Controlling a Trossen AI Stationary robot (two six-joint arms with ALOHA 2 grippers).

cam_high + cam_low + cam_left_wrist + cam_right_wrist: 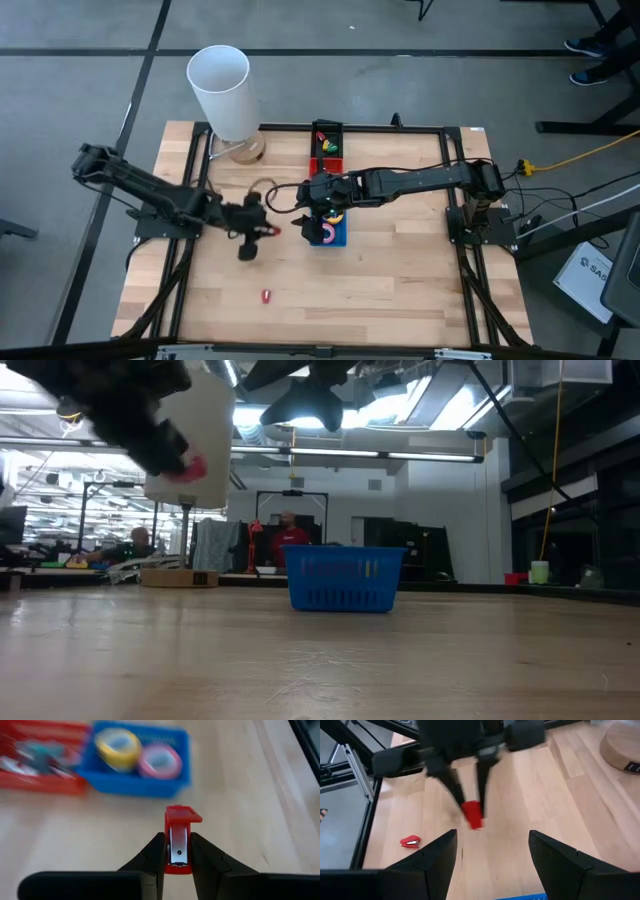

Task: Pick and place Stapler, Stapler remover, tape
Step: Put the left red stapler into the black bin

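Observation:
My left gripper (262, 232) is shut on a small red stapler (178, 840), just left of the blue basket (345, 578). The right wrist view shows it head on, its fingers pointing down on a slant, with the stapler (472, 814) at their tips. The basket (140, 780) holds a yellow tape roll (118, 747) and a pink tape roll (160, 761), lying flat on its floor. My right gripper (492, 855) is open and hovers over the basket (330, 235), touching nothing. A small red piece (267, 297) lies on the table nearer the front edge. My left gripper pinches the red stapler between its two fingers (152, 855), one on each long side, at its rear end (178, 862). The stapler's front end (183, 814) sticks out past the fingertips. The fingers come in on a slant, pointing down and to the right, and the stapler is lifted clear of the table.
A red tray (327, 148) with small coloured items sits beyond the basket toward the far edge. A tall white cylinder (222, 85) stands at the far left of the table on a round base. People and desks show in the room beyond the table.

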